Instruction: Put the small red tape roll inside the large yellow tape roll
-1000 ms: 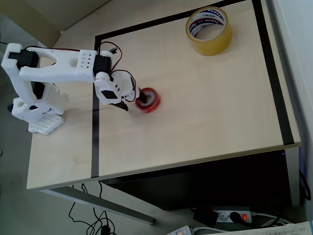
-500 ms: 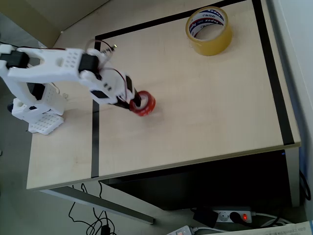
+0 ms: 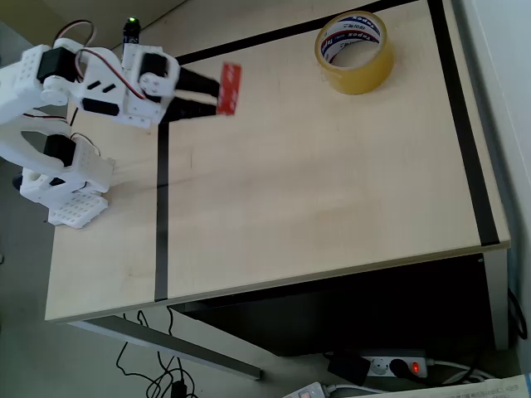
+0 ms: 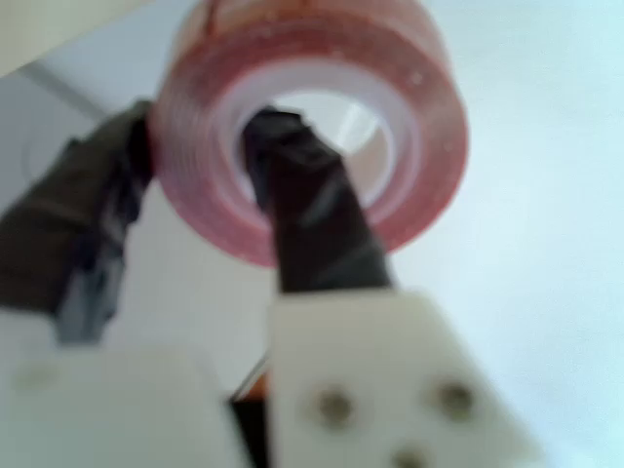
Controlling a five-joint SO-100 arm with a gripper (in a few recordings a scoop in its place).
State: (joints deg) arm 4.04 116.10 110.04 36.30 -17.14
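Observation:
The small red tape roll (image 3: 230, 89) hangs edge-on in the air above the table's back left, held by my gripper (image 3: 217, 93). In the wrist view the red roll (image 4: 429, 117) is close up, with one dark finger (image 4: 312, 214) through its pale core and the other finger (image 4: 93, 224) outside its left wall, so my gripper (image 4: 195, 166) is shut on the ring's wall. The large yellow tape roll (image 3: 355, 51) lies flat at the back right of the table, well to the right of the gripper. Its white core carries red and blue print.
Black tape lines (image 3: 163, 207) frame the pale wooden table (image 3: 315, 191). The arm's white base (image 3: 62, 186) sits at the left edge. Below the table's front edge lie a power strip (image 3: 397, 363) and cables on the floor.
The gripper closed on the red roll on the table at mid left, then lifted it up and back toward the rear left. The roll now shows edge-on. The yellow roll has not moved.

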